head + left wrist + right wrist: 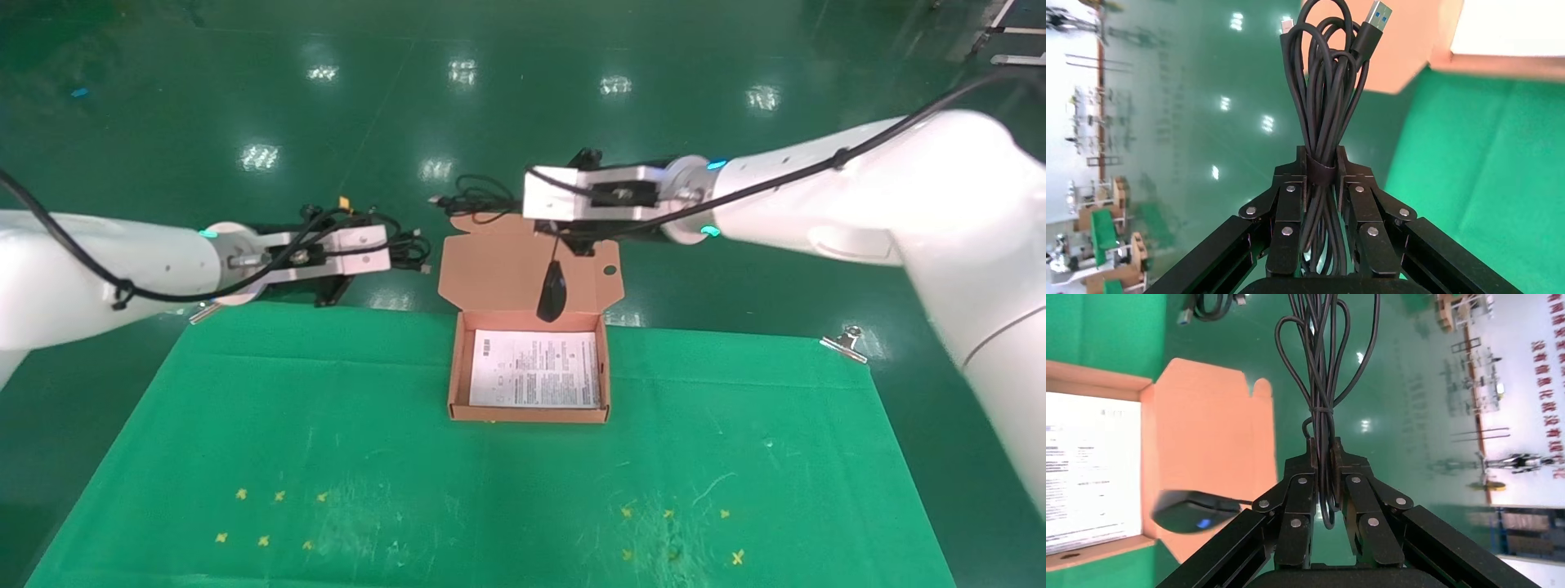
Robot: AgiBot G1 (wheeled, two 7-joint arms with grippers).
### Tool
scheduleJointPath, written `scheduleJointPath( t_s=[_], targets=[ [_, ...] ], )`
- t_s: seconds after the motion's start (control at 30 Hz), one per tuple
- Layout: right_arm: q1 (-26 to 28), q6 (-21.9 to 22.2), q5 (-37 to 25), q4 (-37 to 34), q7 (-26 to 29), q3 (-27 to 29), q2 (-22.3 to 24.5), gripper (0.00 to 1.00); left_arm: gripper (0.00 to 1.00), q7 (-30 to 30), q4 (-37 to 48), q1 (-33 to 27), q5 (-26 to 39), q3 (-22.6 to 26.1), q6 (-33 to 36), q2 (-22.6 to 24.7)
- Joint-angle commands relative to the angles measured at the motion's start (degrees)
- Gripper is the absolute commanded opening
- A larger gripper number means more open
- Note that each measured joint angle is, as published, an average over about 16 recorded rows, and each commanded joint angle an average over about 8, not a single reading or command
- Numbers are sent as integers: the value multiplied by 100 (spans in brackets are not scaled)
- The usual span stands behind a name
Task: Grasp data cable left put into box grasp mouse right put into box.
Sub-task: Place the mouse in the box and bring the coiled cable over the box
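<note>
My left gripper [394, 245] hovers beyond the table's far left edge, shut on the data cable [413, 247], a bundled black coil with a band; the left wrist view shows the jaws [1321, 166] clamped at the band and the cable [1324, 73] sticking out past them. My right gripper [527, 208] is above the box's raised lid [507, 265], shut on the mouse's bundled cord [1324, 404]. The black mouse [552, 292] dangles on its cord just above the open box's back wall [531, 314]; its blue light shows in the right wrist view [1190, 514]. The box holds only a white printed sheet [535, 369].
A green cloth [327, 425] covers the table, held by binder clips at the far corners [846, 341]. Yellow cross marks [270, 518] lie near the front edge. Shiny green floor lies beyond the table.
</note>
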Motion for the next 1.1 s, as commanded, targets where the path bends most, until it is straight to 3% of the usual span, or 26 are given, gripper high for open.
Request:
scheduleJointPath(
  t_s=[0.03, 0.53, 1.1],
  targets=[
    [-63, 25, 4, -92, -32, -12, -67, 0, 0, -126, -28, 39, 134, 30, 45, -15],
    [-548, 368, 681, 20, 138, -786, -231, 0, 0, -1349, -927, 309, 1287, 170, 909, -387],
    [-908, 1055, 1764, 497, 835, -2162, -255, 0, 0, -1617, -1221, 377, 1513, 183, 1091, -434]
  ],
)
